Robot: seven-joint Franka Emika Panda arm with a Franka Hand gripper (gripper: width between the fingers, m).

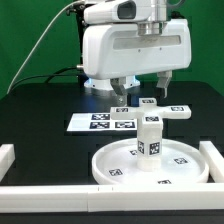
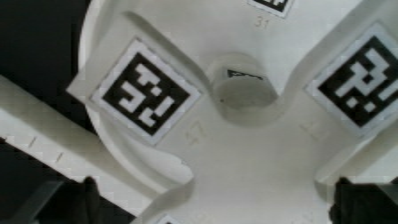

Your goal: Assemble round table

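Near the front border wall [image 1: 100, 190], on the black table [image 1: 30, 120], the rimmed round disc [image 1: 110, 165] lies flat with the short cylinder leg [image 1: 149, 138] standing upright on it. Atop that leg sits the cross-shaped foot piece [image 1: 160, 108]. Just above hangs the gripper [image 1: 141, 92], fingers [image 2: 71, 200] spread wide and grasping nothing. Behind lies the marker board [image 1: 95, 122].

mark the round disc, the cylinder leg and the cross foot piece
round disc [image 1: 185, 168], exterior view, bare rim on that view's right
cylinder leg [image 1: 149, 137], exterior view, side wall
cross foot piece [image 1: 172, 112], exterior view, arm toward that view's right
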